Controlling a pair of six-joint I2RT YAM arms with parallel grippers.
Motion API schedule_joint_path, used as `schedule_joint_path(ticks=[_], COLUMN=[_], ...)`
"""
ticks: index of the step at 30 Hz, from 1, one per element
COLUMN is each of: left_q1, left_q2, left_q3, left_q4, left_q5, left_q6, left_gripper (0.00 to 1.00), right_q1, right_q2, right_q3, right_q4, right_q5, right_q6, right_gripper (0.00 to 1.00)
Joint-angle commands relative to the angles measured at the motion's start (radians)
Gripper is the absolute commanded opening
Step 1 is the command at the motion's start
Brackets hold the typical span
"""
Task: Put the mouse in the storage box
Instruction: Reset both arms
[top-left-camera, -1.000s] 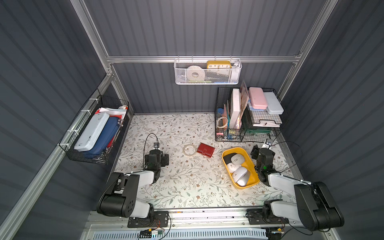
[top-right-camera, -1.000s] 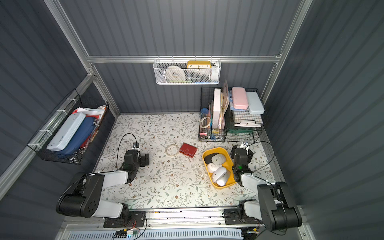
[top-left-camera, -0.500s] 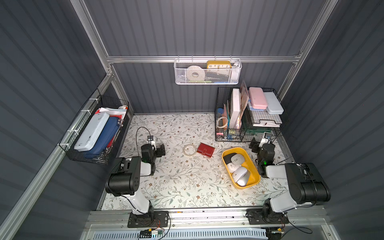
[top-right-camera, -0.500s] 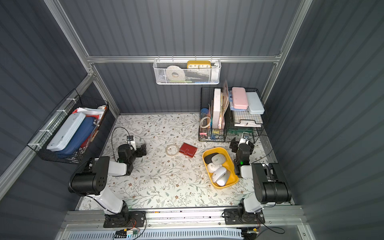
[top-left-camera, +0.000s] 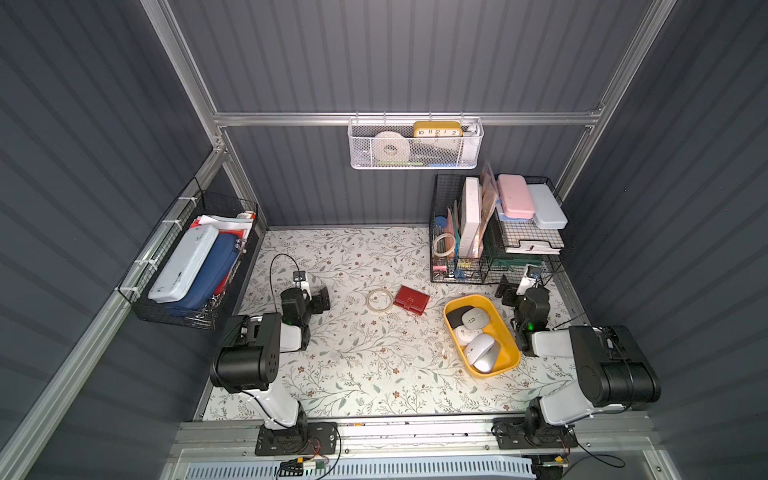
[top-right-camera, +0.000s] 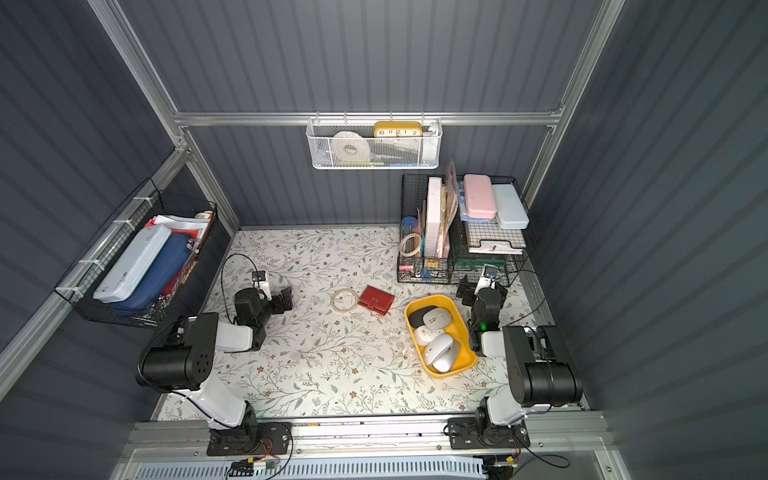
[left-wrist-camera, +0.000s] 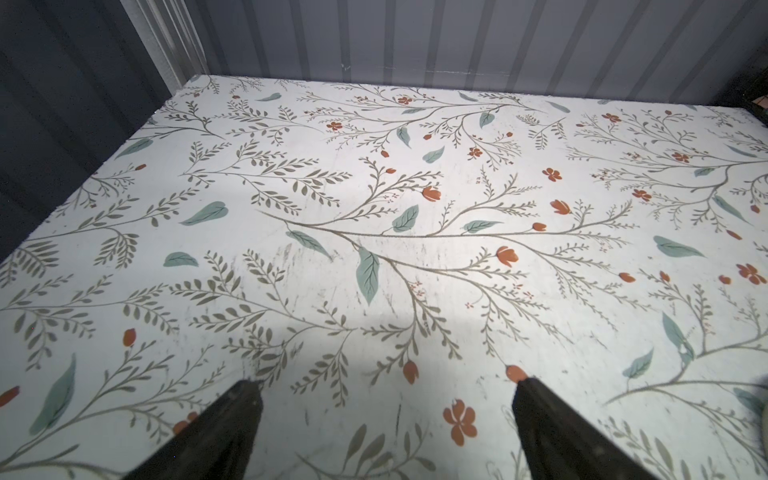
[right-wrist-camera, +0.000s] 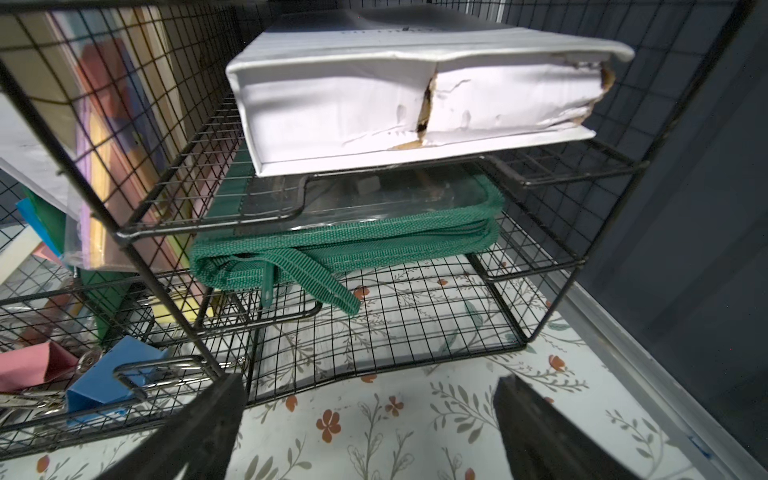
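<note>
Where both top views look down on the floral table, the yellow storage box holds five mice. A black mouse and a grey mouse lie at the box's far end. A small white mouse lies in its middle and two large silver-white mice toward its near end. The right gripper sits just beyond the box's far right corner, apart from it and carrying nothing. The left gripper is well apart from the box, on the left arm's side, low over the table. A red wallet lies near the box's far left corner. A ring of clear tape lies just past the wallet, farther from the box. A black wire rack stands behind the box.

Seen from the left wrist, the left gripper's dark fingers stand wide apart over bare floral table, with nothing between them.

Seen from the right wrist, the right gripper's fingers are also spread wide and empty. They point at the wire rack. A torn white cardboard box lies on a rack shelf, with a green zip pouch on the shelf below.
</note>
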Motion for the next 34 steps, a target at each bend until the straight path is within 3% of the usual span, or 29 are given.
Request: schedule_joint_path(ticks=[1, 34], left_q1=[0.001, 0.001], left_q2=[-0.005, -0.005], left_q3=[0.005, 0.006], left_q4=[-0.002, -0.003], left_q5=[0.018, 0.019], left_q6=[-0.012, -0.013], left_gripper=[0.99, 0.99], right_q1=[0.004, 0.004], right_q2=[0.006, 0.002], right_q3=[-0.009, -0.007], right_q4=[0.022, 0.013], right_q5=[-0.009, -0.011], right_q6=[0.002, 0.006], right_gripper=[0.99, 0.99])
